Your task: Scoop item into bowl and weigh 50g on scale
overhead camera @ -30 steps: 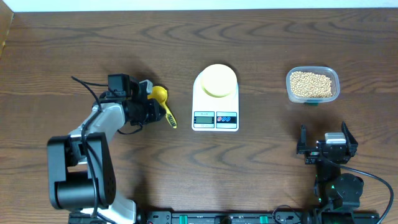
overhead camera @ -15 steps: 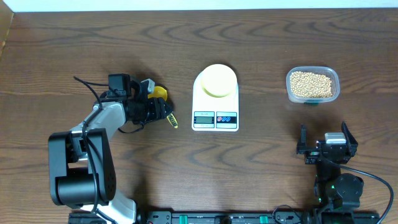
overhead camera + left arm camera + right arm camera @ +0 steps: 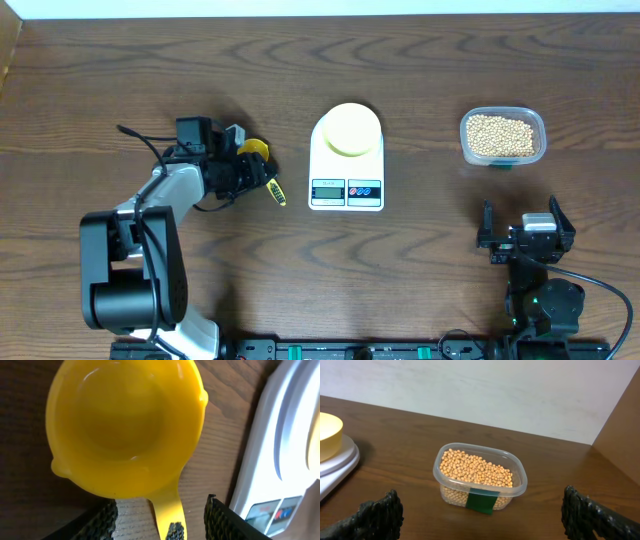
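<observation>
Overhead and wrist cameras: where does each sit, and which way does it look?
Overhead: above the table, looking straight down on scale, bowl, scoop, bean tub; left arm and right arm show.
Left wrist: on the left arm, looking down at the scoop; left end effector fingers flank its handle.
Right wrist: on the right arm, looking across the table at the bean tub; right end effector fingers in bottom corners.
Shared: both wrist views catch the scale.

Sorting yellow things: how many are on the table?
2: the yellow scoop left of the scale, and the pale yellow bowl on its platform. None looks hidden.
</observation>
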